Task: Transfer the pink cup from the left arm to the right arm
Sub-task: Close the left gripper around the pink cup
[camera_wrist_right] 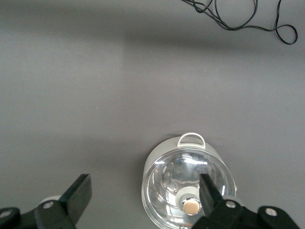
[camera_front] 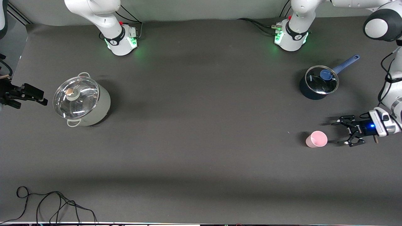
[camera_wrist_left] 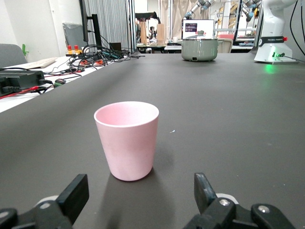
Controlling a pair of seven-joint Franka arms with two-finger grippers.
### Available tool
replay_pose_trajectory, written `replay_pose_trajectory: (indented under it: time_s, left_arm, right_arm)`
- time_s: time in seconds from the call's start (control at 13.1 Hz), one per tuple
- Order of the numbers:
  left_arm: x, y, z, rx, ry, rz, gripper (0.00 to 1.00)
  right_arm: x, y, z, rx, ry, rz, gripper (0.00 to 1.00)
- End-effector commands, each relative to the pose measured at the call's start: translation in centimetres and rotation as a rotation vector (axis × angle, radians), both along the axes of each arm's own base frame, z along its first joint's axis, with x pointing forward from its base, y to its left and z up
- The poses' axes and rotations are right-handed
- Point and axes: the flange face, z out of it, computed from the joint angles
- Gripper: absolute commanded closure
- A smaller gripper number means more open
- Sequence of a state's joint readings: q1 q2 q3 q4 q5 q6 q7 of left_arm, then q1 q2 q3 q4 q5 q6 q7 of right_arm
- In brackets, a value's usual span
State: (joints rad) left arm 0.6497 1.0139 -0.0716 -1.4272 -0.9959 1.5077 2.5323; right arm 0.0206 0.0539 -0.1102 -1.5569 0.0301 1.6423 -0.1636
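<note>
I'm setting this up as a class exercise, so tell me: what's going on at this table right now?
The left gripper, jaws open, is low beside the pink cup, lined up with it but not touching. The cup stands upright on the table toward the left arm's end, nearer the front camera than the blue saucepan. The right gripper waits with open jaws beside the lidded grey pot. No handover yet.

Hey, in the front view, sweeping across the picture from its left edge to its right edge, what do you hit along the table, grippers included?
right gripper → grey-green pot with glass lid → pink cup → left gripper, open beside the cup. The blue saucepan overlaps the cup's span, so it is left out.
</note>
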Motion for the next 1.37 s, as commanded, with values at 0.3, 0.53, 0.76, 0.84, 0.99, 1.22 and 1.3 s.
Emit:
replay_pose_trajectory:
  time_s: [0.3,0.53,0.76,0.84,0.99,1.22,1.3]
  left_arm:
    - [0.6,-3.1,-3.2,-0.087,-0.04,-0.01,0.01]
    - [1.6,-4.9,-3.4,-0.105,-0.049,-0.006,0.01]
    - [2.4,-7.1,-4.2,-0.141,-0.05,0.002,0.01]
    - [2.6,-7.4,-4.3,-0.137,-0.051,0.006,0.01]
    - [2.8,-7.7,-4.6,-0.121,-0.05,0.013,0.01]
    - [3.3,-8.8,-4.7,-0.13,-0.051,0.014,0.01]
    - [3.4,-8.9,-4.7,-0.128,-0.052,0.019,0.01]
  right_arm:
    - [-0.1,0.1,0.3,-0.009,0.006,0.006,0.0]
    - [-0.1,0.1,0.5,-0.009,0.003,0.006,0.0]
    - [-0.1,0.1,0.4,-0.008,0.006,0.006,0.0]
    - [-0.1,0.1,0.4,-0.009,0.004,0.006,0.0]
    - [-0.1,0.1,0.4,-0.009,0.004,0.006,0.0]
    - [-0.1,0.0,0.4,-0.009,0.004,0.005,0.0]
    - [-0.1,0.0,0.4,-0.009,0.004,0.005,0.0]
